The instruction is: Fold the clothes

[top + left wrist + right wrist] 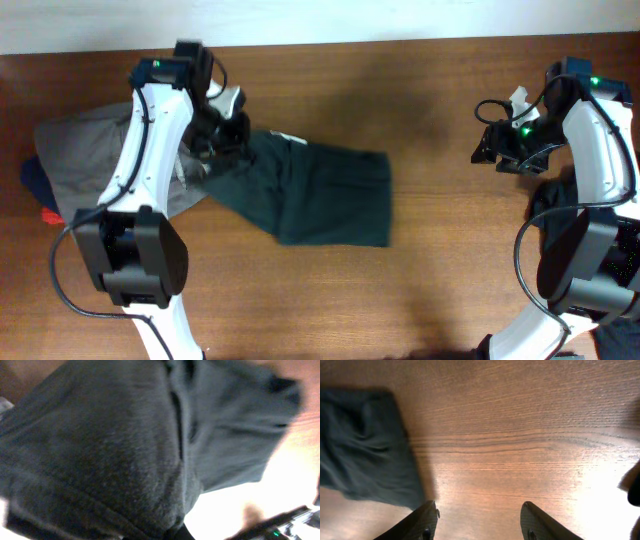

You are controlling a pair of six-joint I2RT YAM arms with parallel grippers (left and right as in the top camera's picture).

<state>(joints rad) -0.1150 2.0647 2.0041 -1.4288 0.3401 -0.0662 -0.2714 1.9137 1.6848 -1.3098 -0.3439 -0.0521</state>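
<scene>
While overhead shows your left gripper [222, 130] pinching the dark green T-shirt [320, 195] at its nine o'clock end, the left wrist view is all fabric, so a thin bite could slip. In the right wrist view, your right gripper [479, 522] hangs spread over the table [520, 435], with the shirt at ten o'clock.

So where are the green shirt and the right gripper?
green shirt [315, 195], overhead view, middle of the fabric
right gripper [478, 504], right wrist view, midway between its fingertips
</scene>
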